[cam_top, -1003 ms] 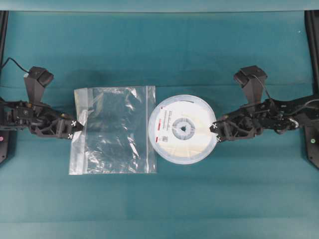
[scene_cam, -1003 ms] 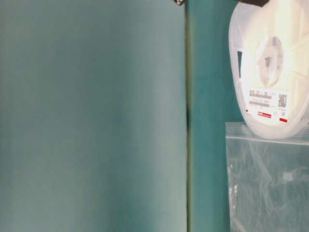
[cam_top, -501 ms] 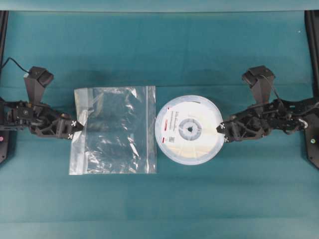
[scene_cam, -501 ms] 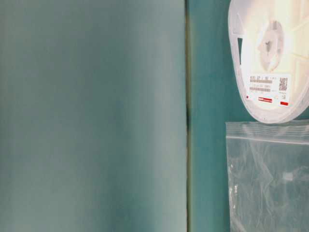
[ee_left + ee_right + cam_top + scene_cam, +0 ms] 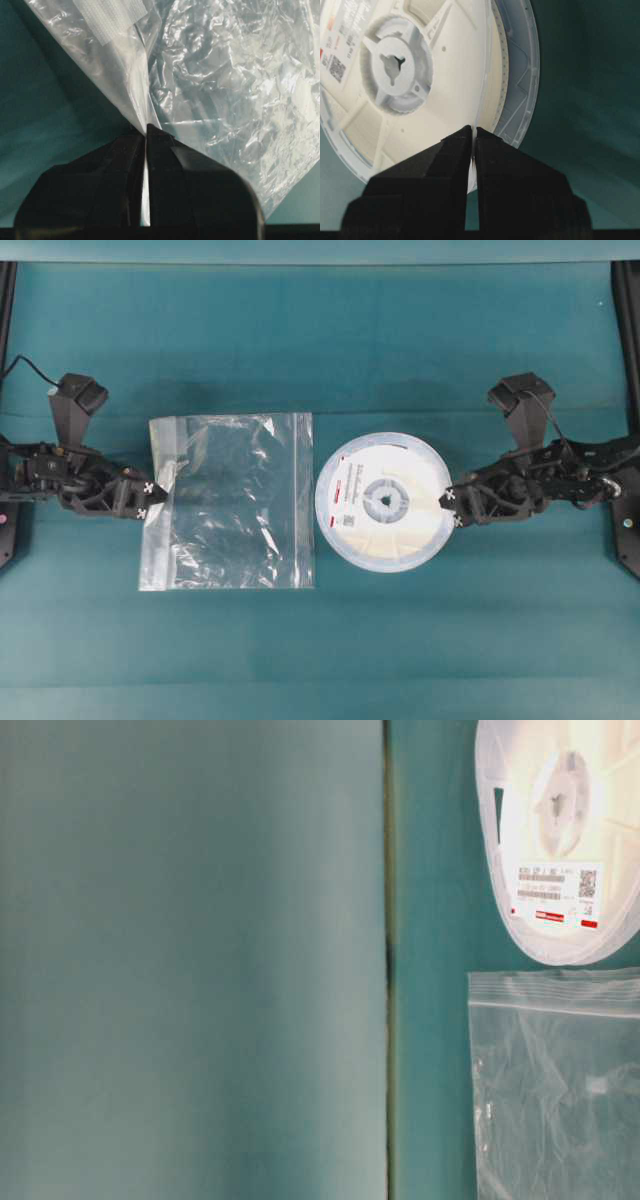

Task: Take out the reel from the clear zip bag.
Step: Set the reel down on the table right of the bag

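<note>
Tools [image 5: 452, 507] [image 5: 152, 500] pinch reel [image 5: 383, 502] and bag [image 5: 235, 502].

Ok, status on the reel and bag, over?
Left gripper shut on bag edge. Right gripper shut on reel rim. Reel fully out. Nothing obstructing.

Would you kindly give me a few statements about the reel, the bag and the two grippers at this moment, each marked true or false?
1. The flat round white reel lies wholly outside the crinkly transparent plastic zip bag. True.
2. The left gripper is open and clear of the bag. False: its jaws are shut on the bag's edge.
3. The right gripper is shut on the reel's rim. True.
4. The reel's small white label faces the right gripper. False: it sits on the side toward the bag.
5. The bag lies on top of the reel. False: they sit side by side, apart.
</note>
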`<state>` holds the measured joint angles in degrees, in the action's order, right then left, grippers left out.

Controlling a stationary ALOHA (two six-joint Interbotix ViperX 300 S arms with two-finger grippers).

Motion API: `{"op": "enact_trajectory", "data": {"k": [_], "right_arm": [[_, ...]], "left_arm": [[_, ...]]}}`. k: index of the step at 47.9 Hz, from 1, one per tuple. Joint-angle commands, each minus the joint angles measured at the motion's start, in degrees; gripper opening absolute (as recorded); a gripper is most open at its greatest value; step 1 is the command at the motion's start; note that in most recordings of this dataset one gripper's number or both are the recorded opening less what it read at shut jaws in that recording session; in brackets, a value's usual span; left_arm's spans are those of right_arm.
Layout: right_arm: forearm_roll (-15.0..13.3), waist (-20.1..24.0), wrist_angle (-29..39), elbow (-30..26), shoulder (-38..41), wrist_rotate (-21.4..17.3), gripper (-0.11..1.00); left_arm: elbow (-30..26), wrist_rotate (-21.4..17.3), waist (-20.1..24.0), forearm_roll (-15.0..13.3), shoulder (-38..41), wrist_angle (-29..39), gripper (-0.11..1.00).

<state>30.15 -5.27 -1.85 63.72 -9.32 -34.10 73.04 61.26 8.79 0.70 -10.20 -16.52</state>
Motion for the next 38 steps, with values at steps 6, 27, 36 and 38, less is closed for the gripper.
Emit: {"op": "enact_trajectory", "data": {"k": [6, 27, 36, 38], "right_arm": [[0.1, 0.1, 0.3, 0.4, -1.0, -0.3, 0.06], [0.2, 0.1, 0.6, 0.9, -1.8, -0.3, 0.06], [0.1, 0.0, 0.4, 0.7, -1.7, -0.3, 0.06], [0.1, 0.1, 0.4, 0.7, -1.7, -0.3, 0.06]], "left_arm": [[-0.6, -0.1, 0.1, 0.1, -0.1, -0.1, 0.01], [-0.8, 0.1, 0.1, 0.1, 0.0, -0.1, 0.01], [-1.2, 0.1, 0.1, 0.1, 0.3, 0.4, 0.01], [-1.5, 0.1, 0.1, 0.2, 0.3, 0.5, 0.01]]}}
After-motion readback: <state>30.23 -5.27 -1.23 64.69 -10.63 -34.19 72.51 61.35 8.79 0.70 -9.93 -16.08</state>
